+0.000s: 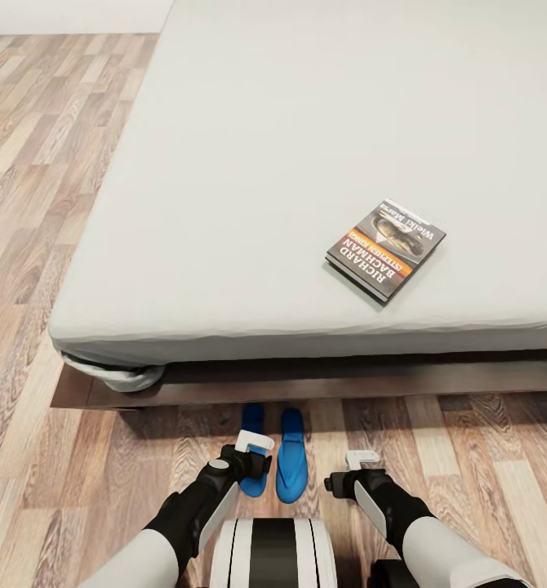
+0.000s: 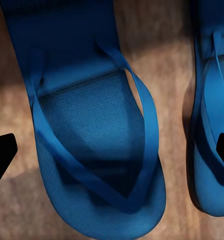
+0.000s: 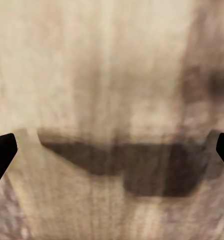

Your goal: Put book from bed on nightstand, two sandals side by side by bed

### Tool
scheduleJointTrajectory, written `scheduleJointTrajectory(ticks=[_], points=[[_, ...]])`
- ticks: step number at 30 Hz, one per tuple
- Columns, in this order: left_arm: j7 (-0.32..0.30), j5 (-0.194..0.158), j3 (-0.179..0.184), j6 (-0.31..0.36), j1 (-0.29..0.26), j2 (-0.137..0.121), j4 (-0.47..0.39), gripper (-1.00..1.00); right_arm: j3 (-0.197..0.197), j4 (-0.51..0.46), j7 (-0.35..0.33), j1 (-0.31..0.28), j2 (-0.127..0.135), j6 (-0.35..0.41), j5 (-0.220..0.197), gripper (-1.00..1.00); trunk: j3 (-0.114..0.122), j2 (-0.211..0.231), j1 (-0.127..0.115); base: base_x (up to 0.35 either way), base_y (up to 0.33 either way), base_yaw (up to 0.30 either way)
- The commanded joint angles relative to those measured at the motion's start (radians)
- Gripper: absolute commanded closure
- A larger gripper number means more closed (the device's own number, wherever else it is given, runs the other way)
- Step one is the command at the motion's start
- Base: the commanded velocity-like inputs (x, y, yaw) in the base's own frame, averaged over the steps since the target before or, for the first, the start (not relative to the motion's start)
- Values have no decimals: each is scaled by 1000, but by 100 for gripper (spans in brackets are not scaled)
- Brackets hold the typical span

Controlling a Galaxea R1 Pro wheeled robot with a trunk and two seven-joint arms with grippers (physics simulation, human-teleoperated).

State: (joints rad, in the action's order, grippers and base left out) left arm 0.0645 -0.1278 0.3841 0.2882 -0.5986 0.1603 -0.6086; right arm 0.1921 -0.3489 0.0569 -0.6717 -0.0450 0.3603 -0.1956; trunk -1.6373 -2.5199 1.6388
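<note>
Head view: the book [image 1: 386,249] lies on the bed [image 1: 249,188], near its right front edge. Two blue sandals [image 1: 291,454] sit together on the floor [image 1: 486,457] below. Both grippers, left [image 1: 255,447] and right [image 1: 362,462], hang wide open, empty.

Blurred wood floor [image 3: 112,75], dark shadow [image 3: 142,172]
</note>
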Motion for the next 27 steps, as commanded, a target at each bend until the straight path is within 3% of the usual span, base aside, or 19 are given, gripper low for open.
scheduleJointTrajectory(ticks=[1,7,12,22,27], points=[[7,-10,5,5,-1,-1,-2,-100,8,-2,6,0,1,5,-10,-100,-1,0,0,0,0,0],[7,-10,5,6,-1,-1,-2,-100,8,-2,6,0,0,5,-10,-100,19,1,-2,0,0,0],[14,-6,8,2,27,-29,10,-100,13,-16,7,-8,-3,20,-7,-100,19,1,-2,0,0,0],[17,-9,4,10,40,-50,6,-100,9,-13,5,-11,0,18,-7,-100,19,1,-2,0,0,0],[18,-10,-22,13,40,-52,6,-100,9,-13,4,-11,1,19,-7,-100,19,1,-2,60,-143,0]])
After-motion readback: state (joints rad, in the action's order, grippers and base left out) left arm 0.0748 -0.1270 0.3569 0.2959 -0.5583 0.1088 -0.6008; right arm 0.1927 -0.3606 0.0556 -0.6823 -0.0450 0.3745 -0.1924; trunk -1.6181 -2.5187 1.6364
